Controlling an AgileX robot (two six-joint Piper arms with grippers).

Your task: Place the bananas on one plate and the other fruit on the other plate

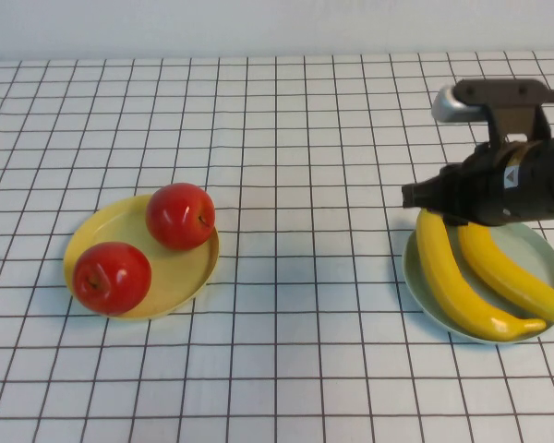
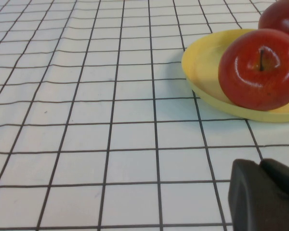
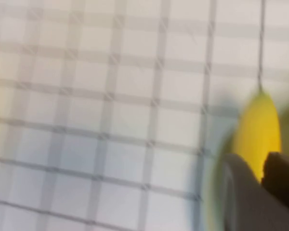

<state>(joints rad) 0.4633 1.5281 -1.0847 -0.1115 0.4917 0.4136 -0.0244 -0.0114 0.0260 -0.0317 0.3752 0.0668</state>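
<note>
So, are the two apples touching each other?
Apart. The high view shows a strip of yellow plate between the far apple and the near apple.

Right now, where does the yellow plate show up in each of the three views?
High view: the yellow plate lies on the table's left, holding both red apples.
Left wrist view: its rim shows with an apple on it; the left gripper is shut nearby.
Right wrist view: just a sliver of it at the left edge; a banana by the right gripper.
Shared landmark: the black-gridded tablecloth.
</note>
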